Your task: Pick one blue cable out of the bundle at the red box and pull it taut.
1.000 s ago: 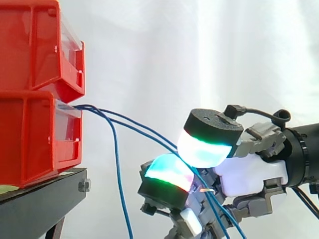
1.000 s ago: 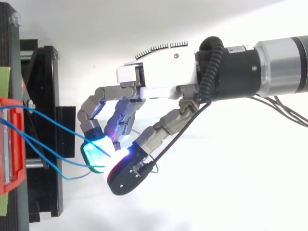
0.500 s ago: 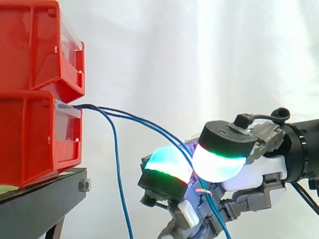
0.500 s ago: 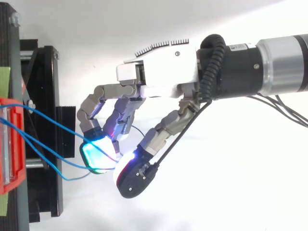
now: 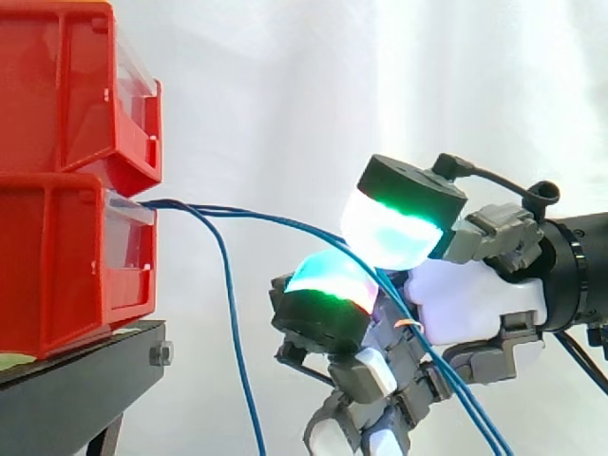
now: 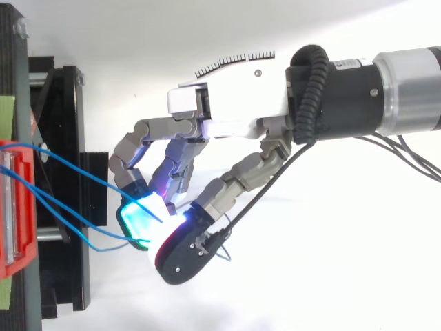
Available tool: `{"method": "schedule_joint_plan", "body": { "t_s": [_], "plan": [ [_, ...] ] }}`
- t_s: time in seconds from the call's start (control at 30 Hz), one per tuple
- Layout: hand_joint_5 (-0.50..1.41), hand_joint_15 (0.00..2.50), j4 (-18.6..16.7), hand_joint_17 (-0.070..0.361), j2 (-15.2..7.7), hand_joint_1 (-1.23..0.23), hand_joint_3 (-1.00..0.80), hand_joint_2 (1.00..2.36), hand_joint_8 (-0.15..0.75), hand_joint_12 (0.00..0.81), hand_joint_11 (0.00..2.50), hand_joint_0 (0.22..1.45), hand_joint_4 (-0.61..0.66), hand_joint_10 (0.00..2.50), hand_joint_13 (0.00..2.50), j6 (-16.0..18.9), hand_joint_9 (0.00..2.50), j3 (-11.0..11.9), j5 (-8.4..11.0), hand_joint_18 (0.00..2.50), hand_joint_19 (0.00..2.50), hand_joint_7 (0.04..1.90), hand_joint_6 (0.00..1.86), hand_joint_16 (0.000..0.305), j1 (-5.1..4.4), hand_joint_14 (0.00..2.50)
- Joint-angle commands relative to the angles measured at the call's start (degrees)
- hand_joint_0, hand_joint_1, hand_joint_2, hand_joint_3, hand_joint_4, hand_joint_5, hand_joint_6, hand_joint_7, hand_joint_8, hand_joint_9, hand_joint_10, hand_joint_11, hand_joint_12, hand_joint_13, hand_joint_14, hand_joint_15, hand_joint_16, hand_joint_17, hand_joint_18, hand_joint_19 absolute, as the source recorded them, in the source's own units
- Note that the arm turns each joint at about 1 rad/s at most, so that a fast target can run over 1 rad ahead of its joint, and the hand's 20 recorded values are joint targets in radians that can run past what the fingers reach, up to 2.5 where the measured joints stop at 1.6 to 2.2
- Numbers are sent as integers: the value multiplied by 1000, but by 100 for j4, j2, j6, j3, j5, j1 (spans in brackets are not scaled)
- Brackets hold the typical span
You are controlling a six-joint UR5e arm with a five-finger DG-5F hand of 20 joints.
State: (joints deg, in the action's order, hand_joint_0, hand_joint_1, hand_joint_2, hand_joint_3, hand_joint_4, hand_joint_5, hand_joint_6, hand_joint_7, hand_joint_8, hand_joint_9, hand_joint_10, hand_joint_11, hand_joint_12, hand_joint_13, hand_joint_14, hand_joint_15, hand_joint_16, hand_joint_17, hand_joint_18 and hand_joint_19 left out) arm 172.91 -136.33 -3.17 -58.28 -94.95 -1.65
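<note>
Several thin blue cables leave the lower red bin at the left and run right, sloping slightly down. My hand comes in from the right with its fingers curled. Two of the cables pass between a glowing green-white pad above and a cyan-green pad below, then trail off to the lower right. A third cable hangs straight down beside the stand. From above, the cables cross from the bin to the pads of the hand, which pinch them.
A second red bin is stacked on the lower one, both on a black stand. Behind everything hangs a white curtain. The arm reaches in from the right edge, level with the lower bin.
The upper glowing pad has lifted and closed back over the lower one. The hand has risen a little, and the held cables now run straighter from the bin.
</note>
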Motion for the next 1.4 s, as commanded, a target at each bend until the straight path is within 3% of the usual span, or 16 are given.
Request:
{"method": "schedule_joint_plan", "body": {
  "t_s": [0.0,0.2,0.43,0.67,0.83,1.07,1.37],
  "plan": [
    [-117,345,-3,118,2,-750,-366,1010,363,410,819,601,170,18,791,9,1015,1,3,831,489,1284,879,52,-2,11],
    [-135,349,85,118,2,-853,-229,1018,362,408,825,628,166,18,792,0,973,1,-6,843,469,1257,898,52,7,11],
    [-155,335,85,115,2,-936,-186,1024,345,395,804,706,20,15,771,0,921,1,-6,833,423,1261,919,51,7,13],
    [-188,314,85,113,2,-927,-305,1016,327,391,770,767,-30,17,732,18,849,-8,-15,787,410,1216,929,50,25,12],
    [-221,303,85,114,2,-923,-421,1007,316,391,749,804,57,16,688,18,789,-8,-15,758,397,1053,905,51,33,10],
    [-251,285,94,118,2,-939,-500,1000,300,397,731,782,71,15,653,9,687,-8,-15,758,354,991,889,52,60,9],
    [-232,303,190,120,2,-905,-500,1000,322,406,730,622,132,15,635,-9,695,-8,-103,736,408,970,872,53,77,10]
  ]
}}
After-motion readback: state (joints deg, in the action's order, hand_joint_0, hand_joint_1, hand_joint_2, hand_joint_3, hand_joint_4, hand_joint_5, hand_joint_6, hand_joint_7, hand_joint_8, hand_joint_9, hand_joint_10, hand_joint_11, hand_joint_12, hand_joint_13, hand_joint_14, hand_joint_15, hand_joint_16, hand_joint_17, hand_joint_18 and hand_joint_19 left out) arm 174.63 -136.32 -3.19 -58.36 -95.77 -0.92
